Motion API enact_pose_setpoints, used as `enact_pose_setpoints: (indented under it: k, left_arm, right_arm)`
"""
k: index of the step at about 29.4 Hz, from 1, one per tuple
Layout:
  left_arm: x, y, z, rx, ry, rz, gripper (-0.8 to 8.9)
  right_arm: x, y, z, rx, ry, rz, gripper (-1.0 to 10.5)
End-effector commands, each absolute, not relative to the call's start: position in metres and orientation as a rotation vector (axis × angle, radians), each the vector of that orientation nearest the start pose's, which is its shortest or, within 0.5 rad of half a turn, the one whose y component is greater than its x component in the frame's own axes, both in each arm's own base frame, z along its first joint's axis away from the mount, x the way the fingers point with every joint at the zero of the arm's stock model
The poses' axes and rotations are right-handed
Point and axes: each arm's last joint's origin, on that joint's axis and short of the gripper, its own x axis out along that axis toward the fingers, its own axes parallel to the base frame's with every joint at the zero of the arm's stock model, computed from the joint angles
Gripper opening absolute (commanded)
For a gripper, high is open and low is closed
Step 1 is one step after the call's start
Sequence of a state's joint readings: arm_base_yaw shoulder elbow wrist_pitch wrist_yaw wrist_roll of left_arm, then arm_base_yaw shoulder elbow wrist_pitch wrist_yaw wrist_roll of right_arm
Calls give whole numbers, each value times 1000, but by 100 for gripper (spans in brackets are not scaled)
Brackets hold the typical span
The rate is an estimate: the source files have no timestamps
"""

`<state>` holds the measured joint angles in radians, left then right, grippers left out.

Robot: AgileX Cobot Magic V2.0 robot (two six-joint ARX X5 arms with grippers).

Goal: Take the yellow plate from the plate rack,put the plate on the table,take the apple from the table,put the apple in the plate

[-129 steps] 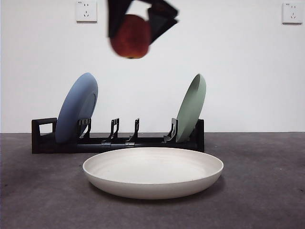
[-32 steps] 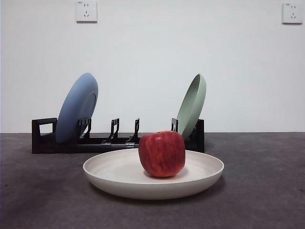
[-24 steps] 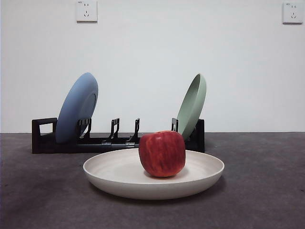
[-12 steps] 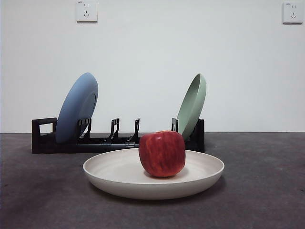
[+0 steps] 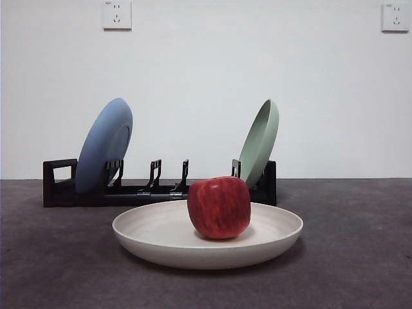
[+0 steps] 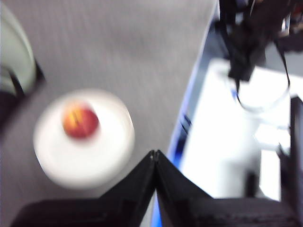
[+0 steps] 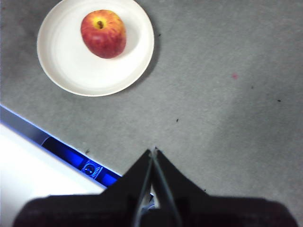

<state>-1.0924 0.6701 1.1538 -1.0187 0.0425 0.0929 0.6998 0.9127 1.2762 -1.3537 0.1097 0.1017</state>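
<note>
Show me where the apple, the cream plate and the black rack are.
apple (image 5: 219,207): front view, middle of its red side.
cream plate (image 5: 148,233): front view, bare inside.
black rack (image 5: 59,183): front view, loop handle end.

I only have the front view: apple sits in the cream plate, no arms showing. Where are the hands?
Observer: Both are pulled back from the yellow plate. The right hand hangs over bare table, jaws shut, holding nothing.
Operator: And the left one?
Observer: The left hand is shut and empty too, near the table's edge; its picture is blurred.
Operator: Is the apple centred in the plate?
Observer: No. From the right wrist view the apple sits off-centre, nearer one rim, stem hollow facing up.
</note>
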Motion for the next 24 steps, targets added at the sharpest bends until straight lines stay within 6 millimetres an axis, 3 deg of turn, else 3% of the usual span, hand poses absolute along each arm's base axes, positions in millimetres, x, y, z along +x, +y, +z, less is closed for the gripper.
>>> enact_pose_setpoints:
  k: [1,6,14,20,24]
  left_arm:
    - [44,-83,401,452,162,-1114,-4]
    - [62,-78,429,426,-133,-891,-4]
    - [79,-41,433,410,-175,-630,-4]
    - [79,-22,399,406,-142,-419,-4]
    - [84,-16,353,346,-172,-334,-4]
  right_arm:
    - [93,73,373,-316,961,465,2]
    - [93,73,373,-319,959,459,2]
    - [93,73,373,-319,959,459,2]
    - [93,73,373,-319,959,459,2]
    - [93,73,373,-319,959,459,2]
